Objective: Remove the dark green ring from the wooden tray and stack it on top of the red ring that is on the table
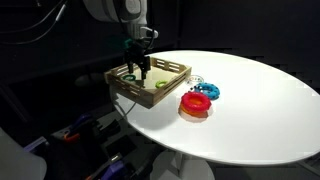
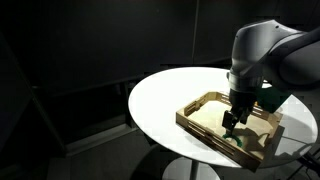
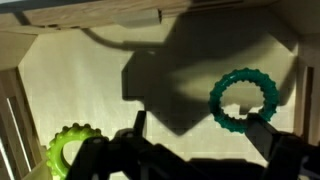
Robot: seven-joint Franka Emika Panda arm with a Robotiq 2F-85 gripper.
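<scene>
The dark green ring [image 3: 243,100] lies flat on the floor of the wooden tray [image 3: 90,70], at the right in the wrist view. My gripper [image 3: 200,130] is open and low inside the tray, and its right finger reaches the ring's lower right edge. In both exterior views the gripper [image 1: 143,72] [image 2: 233,118] hangs over the tray [image 1: 120,82] [image 2: 200,118], with the dark ring visible beneath it. The red ring [image 1: 196,104] lies on the white table [image 1: 250,115], just beside the tray.
A yellow-green ring [image 3: 68,152] lies in the tray at the lower left of the wrist view. A blue ring [image 1: 208,92] and a pale whitish ring [image 1: 196,81] lie behind the red ring. The tray sits at the table's edge.
</scene>
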